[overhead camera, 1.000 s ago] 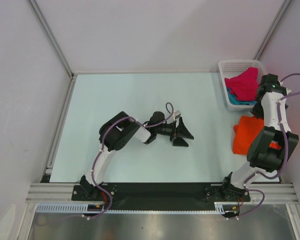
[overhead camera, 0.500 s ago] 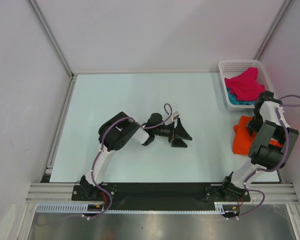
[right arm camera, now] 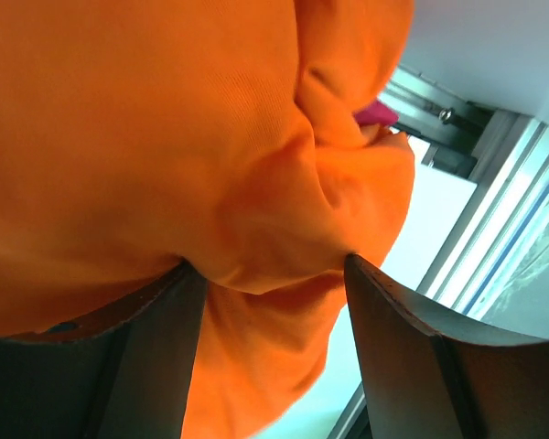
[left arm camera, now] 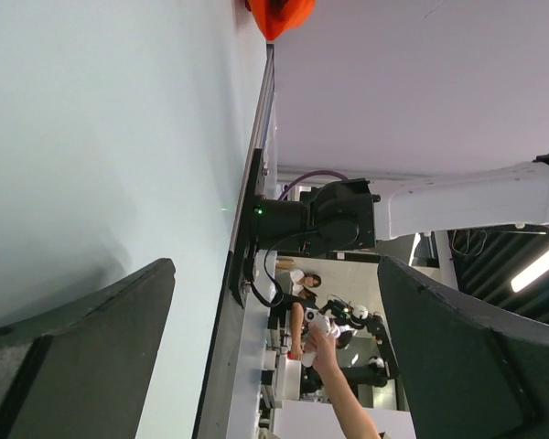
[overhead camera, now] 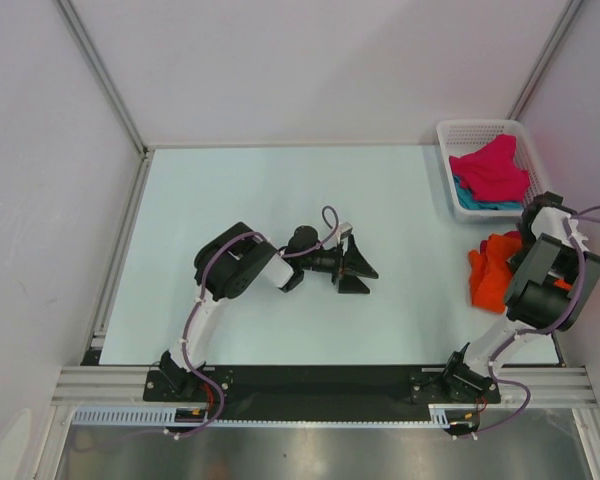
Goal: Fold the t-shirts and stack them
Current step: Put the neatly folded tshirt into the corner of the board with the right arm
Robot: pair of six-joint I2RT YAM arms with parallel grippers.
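Note:
The bright orange t-shirt (overhead camera: 488, 275) lies bunched on the table at the right, below the basket. My right gripper (right arm camera: 265, 265) is open, its fingers pressed down on either side of a raised fold of the orange t-shirt (right arm camera: 210, 137). In the top view my right wrist (overhead camera: 543, 215) hides the fingers. A magenta-red t-shirt (overhead camera: 492, 170) lies over a teal one (overhead camera: 470, 202) in the basket. My left gripper (overhead camera: 365, 276) is open and empty, low over the table's middle, pointing right; between its fingers (left arm camera: 274, 274) I see the table's edge.
The white mesh basket (overhead camera: 450, 130) stands at the back right corner. Metal frame rails run along the table's left and right edges. The enclosure wall is close to the right arm. A corner of the orange t-shirt (left arm camera: 279, 14) shows far off in the left wrist view.
My right gripper has come from the basket towards me and down onto the orange t-shirt, which has bunched up. My left gripper has shifted slightly left.

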